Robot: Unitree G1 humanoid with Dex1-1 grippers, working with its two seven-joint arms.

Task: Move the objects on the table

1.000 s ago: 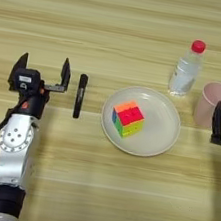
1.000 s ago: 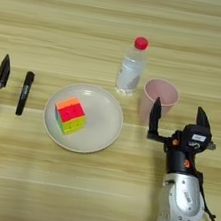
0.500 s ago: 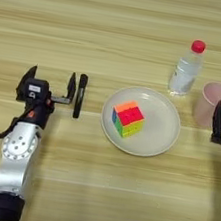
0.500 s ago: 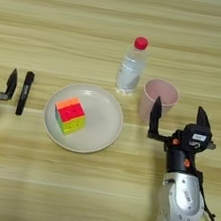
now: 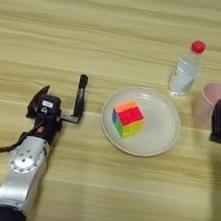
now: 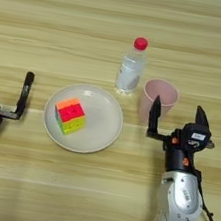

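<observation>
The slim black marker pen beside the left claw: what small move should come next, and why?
Probably shift the open left claw slightly right, then close: its right finger overlaps the slim black marker pen, so the pen seems not yet between the fingers.

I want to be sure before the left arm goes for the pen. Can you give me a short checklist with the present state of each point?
1. Left gripper open: ok, its fingers stand wide apart.
2. Pen between the fingers: cannot tell; one finger lies at the pen's near end, and the pen looks beside it rather than inside the gap.
3. Pen free of the plate: ok, bare table shows between them.
4. Cube settled: ok, it rests on the plate.
5. Right gripper out of the way: ok, it is open beside the cup, far from the pen.
6. Bottle upright: ok, behind the plate.
</observation>
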